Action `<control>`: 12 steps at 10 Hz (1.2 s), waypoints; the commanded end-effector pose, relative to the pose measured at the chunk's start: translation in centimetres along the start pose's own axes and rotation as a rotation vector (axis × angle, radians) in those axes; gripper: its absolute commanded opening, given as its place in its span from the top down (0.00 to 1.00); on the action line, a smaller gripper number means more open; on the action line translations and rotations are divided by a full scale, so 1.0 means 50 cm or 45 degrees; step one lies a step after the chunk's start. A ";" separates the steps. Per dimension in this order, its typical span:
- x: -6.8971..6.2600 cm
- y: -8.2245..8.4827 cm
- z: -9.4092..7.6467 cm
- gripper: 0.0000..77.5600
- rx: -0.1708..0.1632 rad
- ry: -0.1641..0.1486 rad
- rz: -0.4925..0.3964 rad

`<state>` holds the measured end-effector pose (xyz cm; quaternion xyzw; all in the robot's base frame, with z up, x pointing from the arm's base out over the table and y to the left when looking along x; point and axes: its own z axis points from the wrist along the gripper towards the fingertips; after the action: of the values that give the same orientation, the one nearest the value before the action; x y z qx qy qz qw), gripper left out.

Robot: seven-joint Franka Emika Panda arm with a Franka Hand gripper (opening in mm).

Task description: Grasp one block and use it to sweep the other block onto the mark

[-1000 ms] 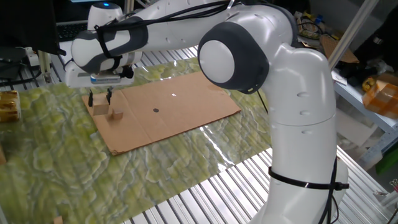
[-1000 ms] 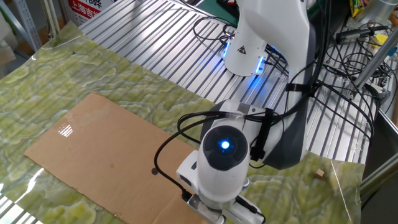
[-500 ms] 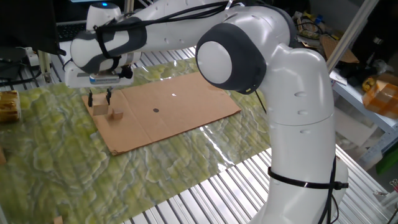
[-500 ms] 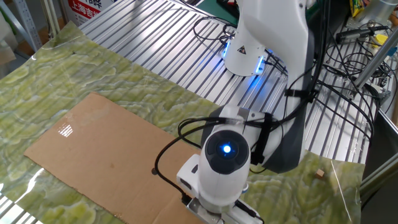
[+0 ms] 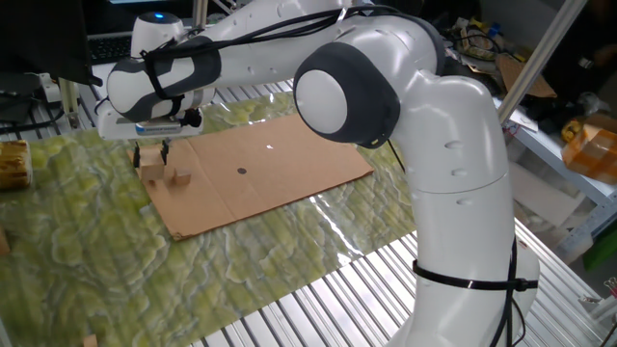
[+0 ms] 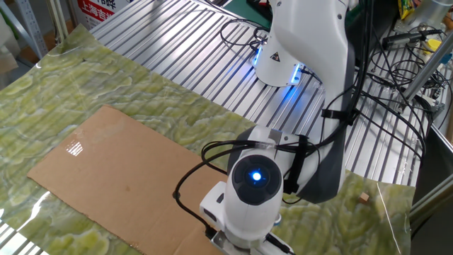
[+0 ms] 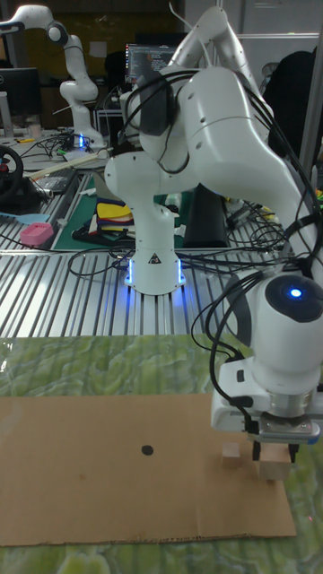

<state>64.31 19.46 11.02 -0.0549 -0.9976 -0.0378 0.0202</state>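
**Gripper over the pale cube, small block beside the fingers**

One fixed view:
- Gripper pointed down at the far-left corner of the cardboard sheet, under the white wrist.
- Two dark fingers seen, spread apart, tips at the top of the pale cube.
- Cube sits between and just below the fingertips; cannot tell from here if the pads press its sides.
- Small brown block on the cardboard just beside the cube, on the side of the fingers toward the sheet's middle. Touching or a hair apart: cannot tell.
- Dark dot farther out on that same side, well apart from fingers and both blocks, near the sheet's centre.
- Sheet lies on a green mottled cover over a ribbed metal table.

The other fixed view:
- Wrist housing with a blue light fills the lower middle; fingers, both blocks hidden under it or cut off by the frame edge.
- Cardboard stretches left of the wrist; dot only partly seen at the edge of the housing, not sure enough to mark.
- Black cables loop from wrist to arm base.

Tall fixed view:
- Fingers straddling the cube, one each side, at its upper part; spread about as wide as the cube. Firm squeeze or only bracketing: cannot tell.
- Cube rests on the cardboard, directly beneath the gripper.
- Small block just left of the fingers in this picture, low, on the sheet.
- Dot far left of the fingers, alone on bare cardboard.
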 end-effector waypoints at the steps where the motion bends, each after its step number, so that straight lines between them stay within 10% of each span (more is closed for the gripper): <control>1: -0.001 -0.007 0.001 0.99 0.019 0.030 0.035; 12: 0.016 -0.038 -0.003 0.99 0.093 0.064 0.024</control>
<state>63.16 18.10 10.95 -0.0671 -0.9965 -0.0026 0.0493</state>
